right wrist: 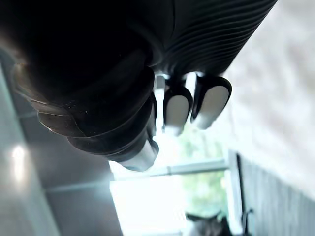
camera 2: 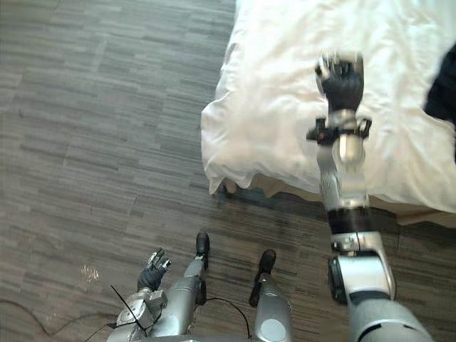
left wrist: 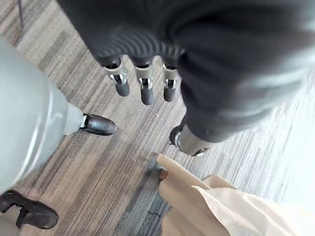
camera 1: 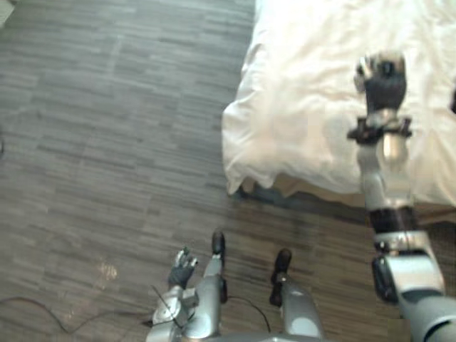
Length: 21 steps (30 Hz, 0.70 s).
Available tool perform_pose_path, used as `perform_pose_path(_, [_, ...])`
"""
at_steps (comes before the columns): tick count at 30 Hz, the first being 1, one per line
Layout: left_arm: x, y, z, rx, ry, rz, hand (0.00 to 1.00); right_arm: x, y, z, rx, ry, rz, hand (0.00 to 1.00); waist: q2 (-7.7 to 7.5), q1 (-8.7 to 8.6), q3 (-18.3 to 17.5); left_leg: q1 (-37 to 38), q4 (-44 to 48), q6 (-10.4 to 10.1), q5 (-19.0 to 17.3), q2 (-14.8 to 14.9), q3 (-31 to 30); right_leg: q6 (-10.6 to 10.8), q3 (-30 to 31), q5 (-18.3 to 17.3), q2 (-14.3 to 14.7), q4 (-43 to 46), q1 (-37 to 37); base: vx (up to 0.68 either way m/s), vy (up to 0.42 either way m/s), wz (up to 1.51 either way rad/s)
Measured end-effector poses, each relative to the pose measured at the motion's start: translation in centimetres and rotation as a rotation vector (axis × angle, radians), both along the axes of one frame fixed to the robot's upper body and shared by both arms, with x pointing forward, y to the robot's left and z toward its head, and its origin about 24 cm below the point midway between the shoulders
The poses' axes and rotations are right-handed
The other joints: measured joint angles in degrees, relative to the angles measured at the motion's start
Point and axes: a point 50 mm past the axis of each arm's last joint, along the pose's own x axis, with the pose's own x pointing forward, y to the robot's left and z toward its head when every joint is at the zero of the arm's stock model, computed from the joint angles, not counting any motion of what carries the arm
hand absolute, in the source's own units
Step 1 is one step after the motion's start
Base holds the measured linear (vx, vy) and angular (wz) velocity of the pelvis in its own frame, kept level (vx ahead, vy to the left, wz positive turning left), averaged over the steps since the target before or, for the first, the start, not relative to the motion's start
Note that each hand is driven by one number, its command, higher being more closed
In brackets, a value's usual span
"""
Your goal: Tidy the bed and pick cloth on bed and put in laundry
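Your right hand (camera 2: 342, 77) is up over the bed (camera 2: 285, 92)
It's curled. Left hand (camera 2: 153, 271) hangs relaxed and empty lower left, cloth (camera 2: 445, 82) at the right edge.

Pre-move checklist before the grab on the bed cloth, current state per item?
1. Target located: ok. The dark cloth lies on the white duvet, cut off by the view's right edge.
2. Right hand free: ok. It holds nothing and is raised over the duvet.
3. Right hand lined up with the cloth: not ok. The cloth lies off to its right, apart from it.
4. Left hand free: ok. Its fingers are relaxed and empty, low over the floor.
5. Duvet flat: not ok. It is creased near the corner.
6. Laundry basket located: cannot tell.
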Motion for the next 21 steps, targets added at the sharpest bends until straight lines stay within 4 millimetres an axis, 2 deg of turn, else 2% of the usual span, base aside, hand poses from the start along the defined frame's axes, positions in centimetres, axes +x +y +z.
perform_pose_path(2, [0.4,-0.1,0.5,-0.012,-0.034,-0.002,0.00,0.3,2.5,3.1,-0.049,-0.068,0.070,1.00,0.70,1.72,2.2,-1.3,0.0,-0.3,0.7,0.0,-1.7,-0.3,-1.7,-0.2,0.0,0.4,-0.4,-0.02,-0.031,0.35])
perform_pose_path(4, [0.6,-0.1,0.6,-0.017,-0.045,0.001,0.00,0.1,3.5,4.0,-0.078,-0.094,0.101,1.00,1.11,2.29,3.2,-2.3,0.0,-0.3,1.1,0.0,-2.7,-0.6,-2.4,-0.4,0.0,1.1,-1.3,-0.02,-0.021,0.24])
perform_pose_path(5, [0.8,-0.1,0.9,-0.018,-0.057,0.001,0.00,0.2,4.3,4.6,-0.099,-0.105,0.129,1.00,1.27,3.22,4.5,-3.4,0.0,-0.6,1.5,0.0,-3.2,-0.8,-3.0,-0.6,0.0,1.9,-2.3,-0.02,-0.022,0.22])
perform_pose_path(7, [1.4,-0.2,1.2,-0.017,-0.076,-0.007,0.00,0.7,5.1,4.6,-0.116,-0.083,0.148,1.00,1.99,3.68,6.0,-4.6,0.0,-0.5,2.0,-0.2,-4.6,-0.7,-4.0,-1.3,-0.3,3.1,-3.2,-0.03,-0.028,0.29])
perform_pose_path(8, [2.1,-0.4,1.5,-0.016,-0.095,-0.025,0.00,1.2,5.3,4.2,-0.134,-0.050,0.148,1.00,2.23,4.64,6.3,-5.8,0.0,-0.4,2.4,-0.2,-4.8,-0.8,-4.2,-1.7,-0.9,4.3,-4.9,-0.04,-0.018,0.21])
perform_pose_path(11, [3.2,-1.2,2.4,-0.015,-0.144,-0.068,0.00,2.1,5.4,3.7,-0.153,0.006,0.131,1.00,3.40,5.19,6.9,-8.2,0.0,-0.7,3.0,-0.3,-5.7,-0.9,-4.9,-1.9,-1.1,5.5,-7.1,-0.04,-0.021,0.14])
perform_pose_path(14, [4.6,-2.8,3.7,-0.027,-0.219,-0.141,0.00,3.8,4.0,2.1,-0.173,0.122,0.045,1.00,5.68,6.23,8.0,-10.6,0.0,-0.5,3.7,-0.5,-5.9,-1.0,-4.9,-2.0,-1.7,7.0,-10.1,-0.06,-0.028,0.03])
perform_pose_path(16, [5.5,-3.8,4.5,-0.036,-0.270,-0.194,0.00,4.9,3.0,-0.1,-0.219,0.231,-0.022,1.00,7.60,6.27,8.8,-12.5,0.0,-0.2,3.9,-0.8,-5.5,-1.0,-4.2,-2.0,-2.1,8.1,-12.8,-0.04,-0.020,-0.09])
perform_pose_path(18, [6.4,-4.2,5.2,-0.036,-0.305,-0.212,0.00,5.2,3.8,-1.2,-0.273,0.268,-0.023,1.00,8.49,6.37,9.3,-14.1,0.0,-0.1,4.1,-0.8,-5.2,-0.9,-3.6,-1.9,-2.1,8.6,-14.9,-0.03,-0.029,-0.13])
perform_pose_path(19, [7.0,-4.6,5.8,-0.036,-0.329,-0.231,0.00,5.5,3.6,-2.3,-0.304,0.309,-0.047,1.00,9.10,6.56,9.5,-14.6,0.0,-0.1,4.2,-0.8,-5.1,-0.9,-3.5,-1.9,-2.2,8.9,-15.7,-0.01,-0.030,-0.07])
perform_pose_path(20, [7.2,-4.6,5.9,-0.036,-0.336,-0.233,0.00,5.6,3.5,-2.7,-0.310,0.325,-0.054,1.00,9.18,6.67,9.6,-14.7,0.0,-0.1,4.2,-0.8,-5.0,-0.9,-3.4,-1.9,-2.3,8.9,-15.8,0.01,-0.026,-0.07])
perform_pose_path(21, [7.5,-4.8,6.2,-0.036,-0.351,-0.240,0.00,5.9,3.4,-4.2,-0.327,0.380,-0.069,1.00,9.19,7.06,9.6,-15.0,0.0,-0.1,4.2,-0.8,-4.6,-0.9,-3.0,-1.9,-2.4,8.9,-16.3,0.03,-0.025,-0.11])
